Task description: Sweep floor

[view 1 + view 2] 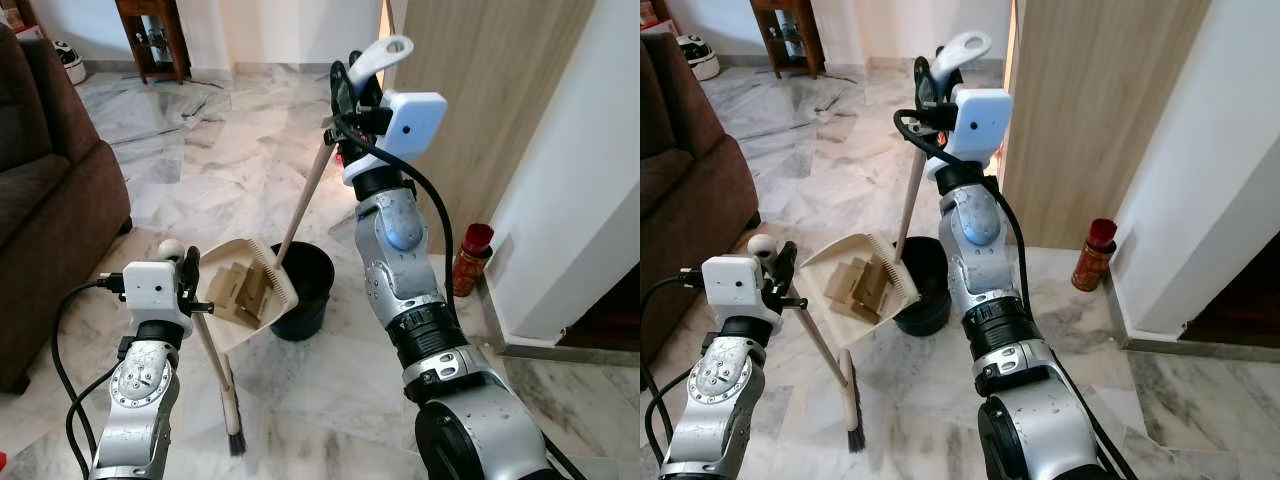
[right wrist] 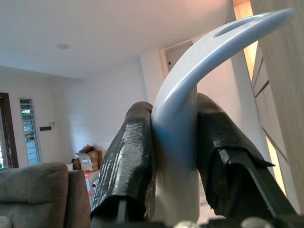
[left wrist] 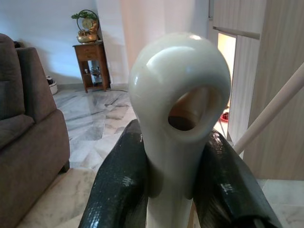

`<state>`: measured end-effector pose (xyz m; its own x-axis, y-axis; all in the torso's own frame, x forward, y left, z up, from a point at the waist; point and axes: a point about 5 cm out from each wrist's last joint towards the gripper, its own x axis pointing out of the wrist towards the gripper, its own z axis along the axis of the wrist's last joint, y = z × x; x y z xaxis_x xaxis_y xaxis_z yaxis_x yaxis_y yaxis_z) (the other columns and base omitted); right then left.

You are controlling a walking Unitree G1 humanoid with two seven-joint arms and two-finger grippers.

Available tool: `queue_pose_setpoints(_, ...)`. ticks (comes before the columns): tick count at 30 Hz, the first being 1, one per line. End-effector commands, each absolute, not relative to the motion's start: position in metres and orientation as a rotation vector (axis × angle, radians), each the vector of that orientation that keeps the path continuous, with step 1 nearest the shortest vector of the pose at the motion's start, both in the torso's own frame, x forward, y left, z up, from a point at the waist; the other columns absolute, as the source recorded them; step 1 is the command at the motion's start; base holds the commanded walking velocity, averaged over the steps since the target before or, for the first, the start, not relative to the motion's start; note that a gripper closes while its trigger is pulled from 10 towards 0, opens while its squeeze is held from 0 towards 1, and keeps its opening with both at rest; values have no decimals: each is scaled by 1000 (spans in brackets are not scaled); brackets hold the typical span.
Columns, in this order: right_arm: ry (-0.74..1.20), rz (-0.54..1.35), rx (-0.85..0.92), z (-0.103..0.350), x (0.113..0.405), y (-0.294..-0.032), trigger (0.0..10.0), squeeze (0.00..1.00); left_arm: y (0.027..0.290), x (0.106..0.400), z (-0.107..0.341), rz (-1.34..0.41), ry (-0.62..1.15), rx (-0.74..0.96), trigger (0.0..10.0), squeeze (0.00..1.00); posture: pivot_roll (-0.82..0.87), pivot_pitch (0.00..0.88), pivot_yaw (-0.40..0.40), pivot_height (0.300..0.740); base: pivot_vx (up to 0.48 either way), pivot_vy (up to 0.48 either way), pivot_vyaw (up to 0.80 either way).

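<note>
My left gripper [image 1: 186,276] is shut on the broom's wooden stick [image 1: 212,352], just below its rounded white end [image 3: 178,95]. The stick slants down to the dark bristles [image 1: 236,441] on the marble floor. My right gripper [image 1: 349,88] is raised high and shut on the curved white grip [image 2: 204,61] of the dustpan's long pole [image 1: 305,190]. The cream dustpan [image 1: 228,258] hangs tilted beside the black bin [image 1: 312,290], its lower edge by the bin's rim. Several tan flat pieces [image 1: 240,290] lie in the pan.
A brown sofa [image 1: 50,200] fills the left side. A wooden side table [image 1: 150,35] stands at the far wall. A red bottle [image 1: 471,260] stands against the white wall on the right, beside a wooden panel [image 1: 500,100]. Open marble floor [image 1: 200,130] stretches ahead.
</note>
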<state>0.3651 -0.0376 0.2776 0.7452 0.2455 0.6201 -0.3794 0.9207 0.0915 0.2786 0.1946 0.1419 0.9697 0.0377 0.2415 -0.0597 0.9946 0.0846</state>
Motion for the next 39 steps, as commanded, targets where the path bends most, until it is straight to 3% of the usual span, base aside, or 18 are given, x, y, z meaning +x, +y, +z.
queue_pose_setpoints(1, -759, 353, 241, 299, 357, -36, 10000, 0, 195, 279, 164, 54, -340, 129, 10000, 0, 14, 0, 23, 740, 0, 0, 0)
queue_pose_setpoints(25, -785, 351, 224, 300, 353, -36, 10000, 0, 195, 279, 164, 53, -340, 129, 10000, 0, 14, 0, 23, 740, 0, 0, 0)
queue_pose_setpoints(27, -739, 323, 263, 284, 348, -37, 10000, 0, 174, 284, 163, -8, -341, 114, 10000, 0, 9, 0, 38, 740, 0, 0, 0)
queue_pose_setpoints(30, -708, 306, 281, 275, 346, -39, 10000, 0, 164, 285, 164, -34, -352, 104, 10000, 0, 9, 0, 39, 740, 0, 0, 0)
queue_pose_setpoints(39, -694, 292, 267, 271, 348, -42, 10000, 0, 163, 288, 169, -34, -366, 103, 10000, 0, 14, 0, 40, 740, 0, 0, 0)
